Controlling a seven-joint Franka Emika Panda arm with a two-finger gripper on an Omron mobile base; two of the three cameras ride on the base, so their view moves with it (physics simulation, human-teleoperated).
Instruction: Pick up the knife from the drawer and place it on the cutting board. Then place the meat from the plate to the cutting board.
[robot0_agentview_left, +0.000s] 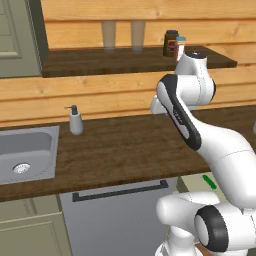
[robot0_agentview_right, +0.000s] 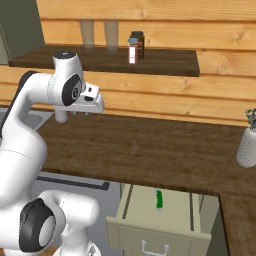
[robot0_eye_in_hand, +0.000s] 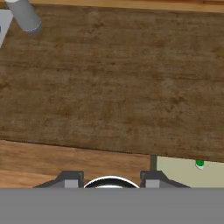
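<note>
The knife (robot0_agentview_right: 159, 200) lies in the open drawer (robot0_agentview_right: 145, 222) below the counter's front edge, and its green handle is what shows. That handle (robot0_agentview_left: 209, 181) also peeks out beside the arm, and its tip (robot0_eye_in_hand: 200, 163) sits at the lower right of the hand view. My gripper (robot0_eye_in_hand: 110, 179) hangs open and empty high over the dark wooden counter (robot0_agentview_right: 150, 150), left of the drawer and well above it. In the right base view the gripper (robot0_agentview_right: 81, 114) points down. The cutting board, the meat and the plate are out of view.
A steel sink (robot0_agentview_left: 25, 155) is set into the counter at the left, with a soap dispenser (robot0_agentview_left: 75, 121) beside it. A wall shelf (robot0_agentview_right: 150, 60) carries two glasses and jars. A pale vase (robot0_agentview_right: 247, 145) stands at the right. A dishwasher front (robot0_agentview_left: 120, 210) sits under the counter.
</note>
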